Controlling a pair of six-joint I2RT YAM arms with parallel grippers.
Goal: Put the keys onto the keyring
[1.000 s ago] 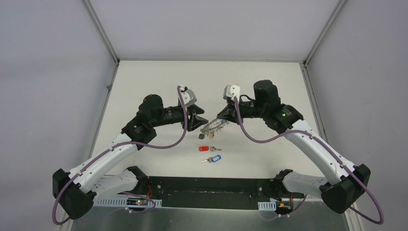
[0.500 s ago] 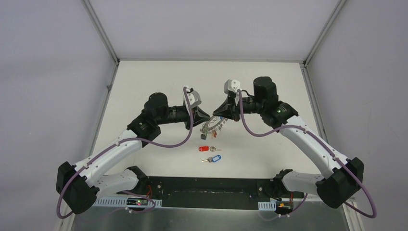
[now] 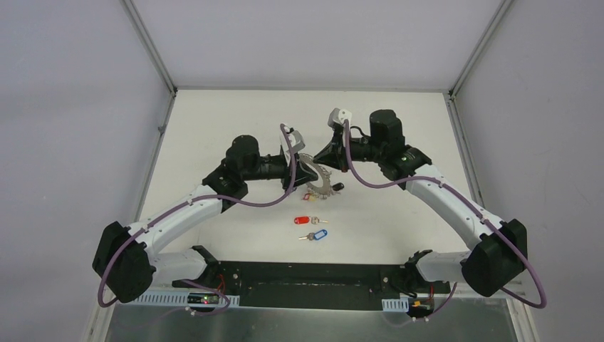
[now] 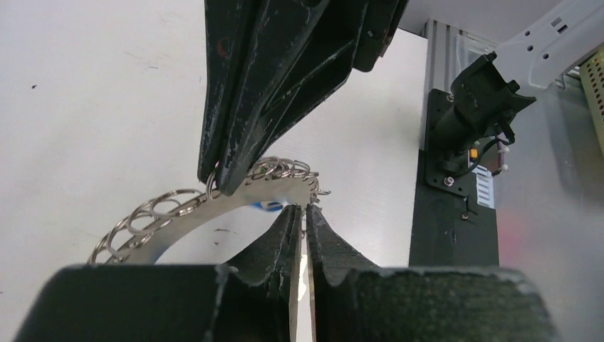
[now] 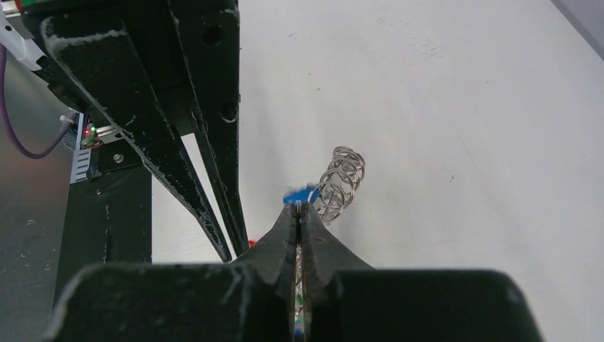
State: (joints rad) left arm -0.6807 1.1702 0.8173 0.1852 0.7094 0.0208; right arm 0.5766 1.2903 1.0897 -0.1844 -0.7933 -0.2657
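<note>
**Left claw** point(image 4: 305, 210): jaws closed down to a thin slit, pinching the rim of the large flat grey metal keyring point(image 4: 214, 211). Wrist view shows the plate edge running straight into the slit. Grip confirmed.

**Right claw** point(image 5: 300, 208): jaws pressed together w/ the same keyring seen edge-on btwn the tips. Grip confirmed. Its black fingers come in from the far right and meet the ring on the side opposite the left claw.

**Keyring:** held btwn both claws over the table ctr, tilted, its near edge the lower. In the left wrist view it appears clear of the surface. The rim carries a row of small silver wire loops point(image 4: 153, 214). A small black tag point(image 3: 339, 187) hangs at its right near edge. Small red and yellow tags hang at its left near edge.

**Loose keys:**
- The small silver key w/ red oblong plastic tag point(image 3: 302, 220) lies flat on the white table point(image 3: 214, 128), near of the ring, blade pointing right.
- The small silver key w/ blue oblong plastic tag point(image 3: 319, 233) lies just near of the red one, blade pointing left.
- The two keys are close together but not touching.
- Neither key is on the ring, and both lie apart from the claws.

**Arms:** both reach in from the near corners, elbows out, wrists converging at ctr. Purple cables point(image 3: 249, 203) loop along each arm.
</note>
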